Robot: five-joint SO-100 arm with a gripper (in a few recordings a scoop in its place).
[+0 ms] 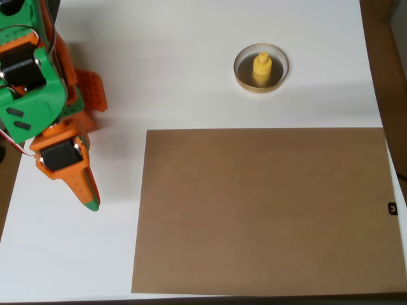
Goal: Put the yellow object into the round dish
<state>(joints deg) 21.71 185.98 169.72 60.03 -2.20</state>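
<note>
- On the white table (191, 76), in the overhead view, a large brown sheet (264, 210) is lying flat and covering most of the lower right part of the picture.
- At the left edge, the orange and green arm is reaching down over the table, its hand (89, 197) pointing toward the lower right with the fingers closed together and nothing held between them.
- Farther up, beyond the sheet's top edge, the round dish (261, 67) is sitting on the bare table, well apart from the hand.
- Inside it, the yellow object (262, 67) is standing upright, knob uppermost, near the middle.
</note>
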